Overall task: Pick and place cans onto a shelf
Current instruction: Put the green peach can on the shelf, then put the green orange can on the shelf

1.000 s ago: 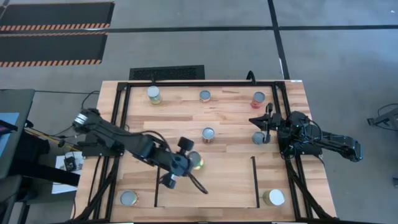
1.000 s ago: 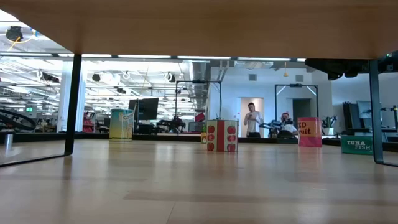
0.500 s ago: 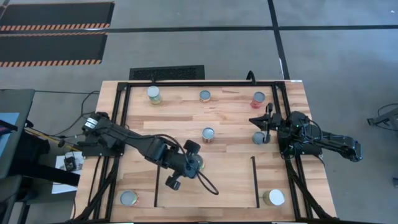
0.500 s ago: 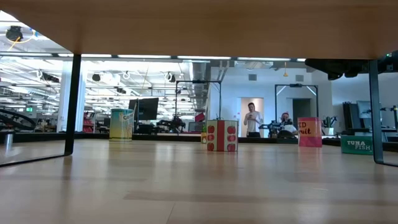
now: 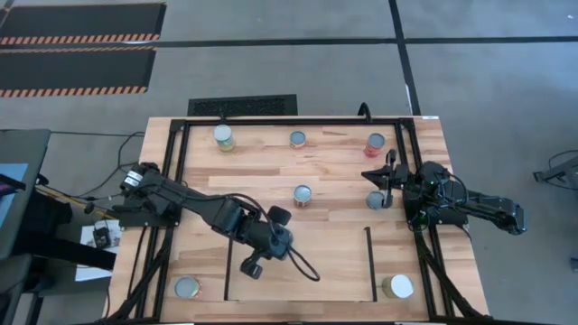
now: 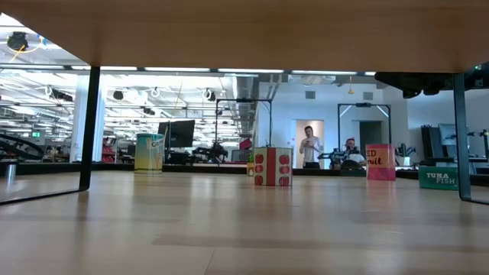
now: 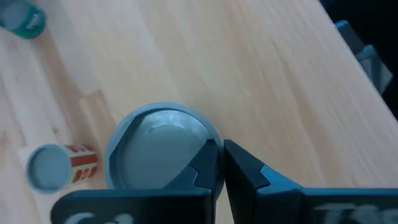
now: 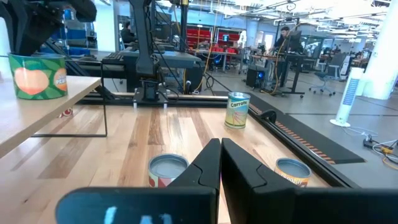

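Note:
My left gripper (image 7: 222,163) is shut and slants down over a grey-topped can (image 7: 155,152) in the middle of the table. In the high view the gripper (image 5: 281,238) hides that can. It stands at the far edge of the shelf (image 5: 307,271), a light-wood panel between two thin black rails. Other cans stand upright on the table: three along the far side (image 5: 223,136) (image 5: 298,139) (image 5: 375,143), one in the middle (image 5: 302,195), and one at each near corner (image 5: 187,287) (image 5: 397,286). My right gripper (image 8: 221,158) waits shut and level at the table's right beside another can (image 5: 375,199). My left gripper's shut fingertips (image 7: 208,165) lie over the rim of the can's grey top (image 7: 198,140), coming slanting down from the table's left. I cannot tell whether they touch the can. The can stands upright on the shelf.
A black tubular frame (image 5: 181,162) runs around the table's edges. The right wrist view shows cans close ahead (image 8: 168,168) (image 8: 292,169) and one farther off (image 8: 237,110). In the low view, labelled cans (image 6: 273,166) stand far back and a person shows in the room behind.
My left gripper has moved a little toward the table's near edge and slightly down, turning at the wrist. It now covers the yellow-green can that showed beside it in the high view. The can has not moved.

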Action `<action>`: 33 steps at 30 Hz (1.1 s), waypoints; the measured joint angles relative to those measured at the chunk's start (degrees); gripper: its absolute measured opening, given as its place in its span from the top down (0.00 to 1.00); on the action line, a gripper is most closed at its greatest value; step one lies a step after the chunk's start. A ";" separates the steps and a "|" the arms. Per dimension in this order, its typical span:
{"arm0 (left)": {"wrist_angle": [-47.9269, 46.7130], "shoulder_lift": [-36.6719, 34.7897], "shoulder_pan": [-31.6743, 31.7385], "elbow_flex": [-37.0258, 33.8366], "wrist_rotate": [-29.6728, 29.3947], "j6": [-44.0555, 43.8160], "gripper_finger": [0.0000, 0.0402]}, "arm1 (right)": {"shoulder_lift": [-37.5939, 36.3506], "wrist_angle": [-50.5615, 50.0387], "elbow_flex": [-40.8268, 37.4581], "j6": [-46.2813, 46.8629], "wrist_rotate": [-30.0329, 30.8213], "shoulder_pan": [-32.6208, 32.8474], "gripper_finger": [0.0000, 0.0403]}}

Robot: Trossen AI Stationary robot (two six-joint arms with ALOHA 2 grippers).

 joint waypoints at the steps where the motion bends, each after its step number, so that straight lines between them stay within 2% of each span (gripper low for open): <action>1: 0.01 0.00 0.11 0.03 -0.12 -0.20 0.97 | 0.01 0.00 0.00 0.00 0.00 0.00 0.91; 9: 0.96 0.00 0.24 0.05 -0.55 -0.46 0.87 | 0.01 0.00 -0.02 0.00 0.00 0.02 0.91; 13: 1.92 0.00 0.24 0.07 2.09 -0.60 0.84 | 0.00 0.00 0.00 0.00 0.02 0.02 0.91; 25: 3.35 0.00 0.23 0.11 2.42 -0.55 0.84 | 0.00 0.00 0.00 0.00 0.02 0.00 0.91; 33: 1.35 -0.04 0.14 5.57 2.14 -0.12 0.84 | 0.01 -0.01 0.00 0.00 0.00 0.02 0.91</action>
